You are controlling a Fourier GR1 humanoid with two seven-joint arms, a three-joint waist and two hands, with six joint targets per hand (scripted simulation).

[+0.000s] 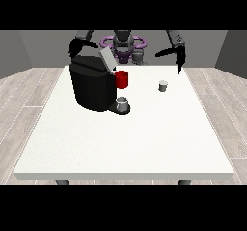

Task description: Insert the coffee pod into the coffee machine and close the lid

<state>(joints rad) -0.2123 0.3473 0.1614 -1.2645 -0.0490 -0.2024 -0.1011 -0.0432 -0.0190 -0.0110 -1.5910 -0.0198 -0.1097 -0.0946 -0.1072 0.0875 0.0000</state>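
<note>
White table (125,143); hand (179,61) seemingly raised.

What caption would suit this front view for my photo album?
A humanoid robot raises both hands behind a white table holding a black coffee machine with open lid and a small coffee pod.

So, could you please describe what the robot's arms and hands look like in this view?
Both arms are dark grey, segmented tubes ending in black parts. The robot hand at the view's left is black with slim fingers, seen behind the black coffee machine. The robot hand at the view's right matches it, black with thin fingers. No cables, sleeves or markings are visible.
</note>
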